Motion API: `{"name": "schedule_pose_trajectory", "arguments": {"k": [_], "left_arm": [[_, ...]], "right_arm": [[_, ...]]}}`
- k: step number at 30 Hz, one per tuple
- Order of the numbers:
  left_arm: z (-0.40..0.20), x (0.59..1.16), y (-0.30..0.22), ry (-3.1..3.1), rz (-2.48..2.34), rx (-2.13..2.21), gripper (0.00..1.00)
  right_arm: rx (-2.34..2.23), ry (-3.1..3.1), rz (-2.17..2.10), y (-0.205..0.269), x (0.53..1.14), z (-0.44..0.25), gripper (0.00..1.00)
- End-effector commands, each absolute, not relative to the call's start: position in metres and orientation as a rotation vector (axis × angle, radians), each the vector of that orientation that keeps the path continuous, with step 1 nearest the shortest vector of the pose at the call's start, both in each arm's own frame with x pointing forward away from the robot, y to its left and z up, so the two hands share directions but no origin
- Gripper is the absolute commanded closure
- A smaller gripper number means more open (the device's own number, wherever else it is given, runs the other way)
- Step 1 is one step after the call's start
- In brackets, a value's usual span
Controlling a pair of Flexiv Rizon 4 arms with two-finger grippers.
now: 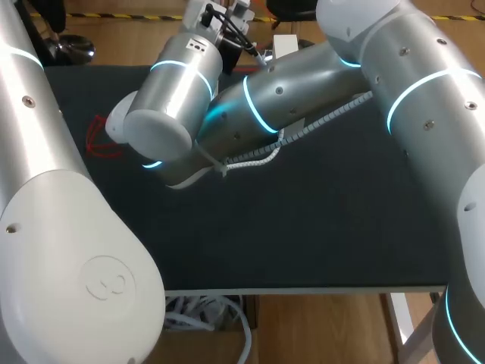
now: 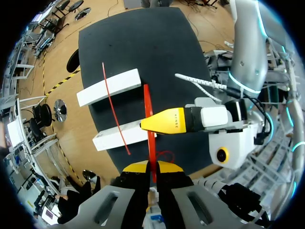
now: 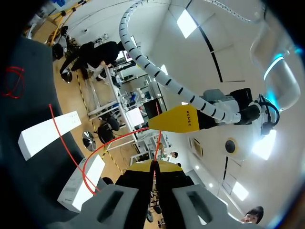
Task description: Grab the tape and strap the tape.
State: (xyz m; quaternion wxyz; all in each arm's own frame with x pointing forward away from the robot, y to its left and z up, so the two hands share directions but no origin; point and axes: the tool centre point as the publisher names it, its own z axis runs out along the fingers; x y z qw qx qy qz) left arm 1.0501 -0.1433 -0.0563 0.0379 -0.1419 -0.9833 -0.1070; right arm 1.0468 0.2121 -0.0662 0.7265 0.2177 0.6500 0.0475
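Observation:
A thin red tape strap (image 2: 149, 125) rises from between my left gripper's (image 2: 151, 167) yellow tips, which are shut on it. My right gripper's yellow fingers (image 2: 164, 121) cross that strap just ahead of it. In the right wrist view my right gripper (image 3: 153, 166) is shut on a red strap (image 3: 112, 144) that curves down toward the white blocks, with my left gripper's yellow fingertips (image 3: 178, 119) close ahead. A second red strap (image 2: 114, 112) lies across two white blocks (image 2: 109, 87) (image 2: 121, 136). In the head view my crossed arms hide both grippers.
A loose coil of red tape (image 1: 98, 136) lies on the dark table mat (image 1: 303, 227) at the left. My right arm's white spiral cable (image 1: 261, 155) hangs over the middle. The table's front edge (image 1: 303, 290) is near.

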Motion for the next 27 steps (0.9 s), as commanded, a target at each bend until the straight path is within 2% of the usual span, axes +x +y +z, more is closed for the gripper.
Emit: {"name": "schedule_pose_trajectory", "arguments": {"k": [1,27], "left_arm": [[-0.0544,1.0508,-0.1453,-3.012,-0.336,-0.433,1.0],[-0.0544,1.0508,-0.1453,-3.012,-0.336,-0.433,1.0]], "right_arm": [[0.48,1.435,0.103,0.2153,1.048,-0.064,1.0],[0.447,1.428,0.123,0.2253,1.0526,-0.0588,1.0]]}}
